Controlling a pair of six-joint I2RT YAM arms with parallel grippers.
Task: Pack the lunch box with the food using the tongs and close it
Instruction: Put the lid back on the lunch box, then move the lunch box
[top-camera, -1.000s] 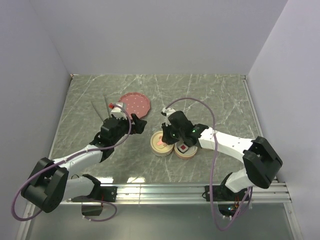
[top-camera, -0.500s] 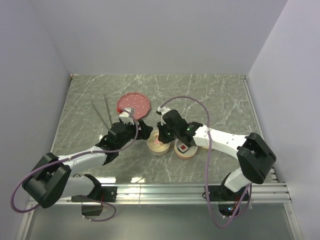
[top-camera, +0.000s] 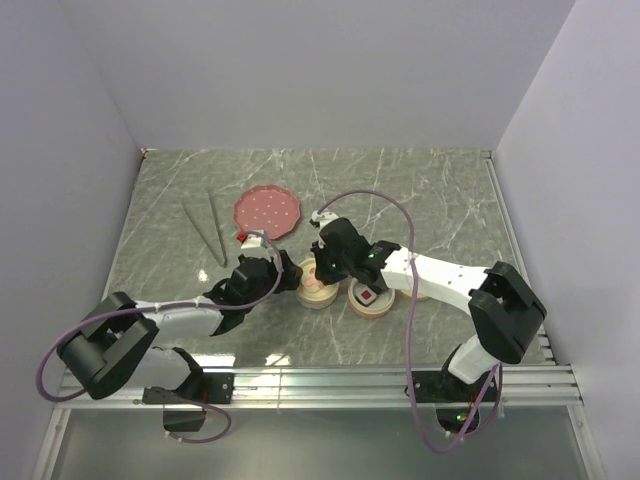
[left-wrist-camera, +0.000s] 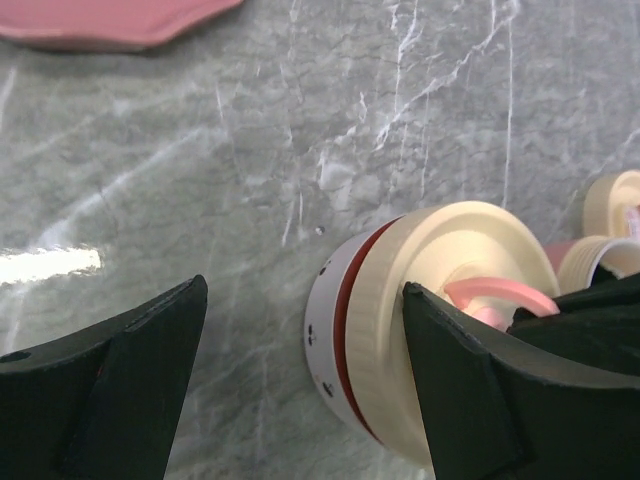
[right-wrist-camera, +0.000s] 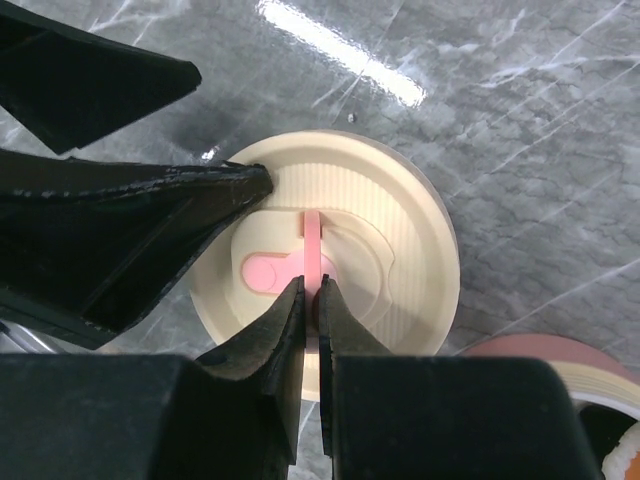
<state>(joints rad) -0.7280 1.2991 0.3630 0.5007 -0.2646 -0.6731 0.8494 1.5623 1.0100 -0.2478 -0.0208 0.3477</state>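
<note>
Cream ribbed plastic fills both wrist views: the round cream lunch box tier (top-camera: 318, 290), lid on, with a red band around its side. Within the last second your left gripper (left-wrist-camera: 302, 290) swung away from the dark pink dotted plate (top-camera: 268, 210) and came in low beside that tier. Its fingers have narrowed a little but are still spread, one over bare marble to the tier's left and the other against the lid's rim. Your right gripper (right-wrist-camera: 310, 285) has barely shifted; its fingers are pressed together on the thin pink loop handle (right-wrist-camera: 312, 235) at the lid's centre. That reads as bracing the tier so the lid can be worked, closer to closing than to packing. The red-topped food block (top-camera: 368, 296) lies in the open pink-rimmed tier (top-camera: 385, 308) just right of the lidded one, outside both sets of fingers. The long silver metal tongs (top-camera: 204, 235) lie on the table left of the plate, well apart from either gripper.
</note>
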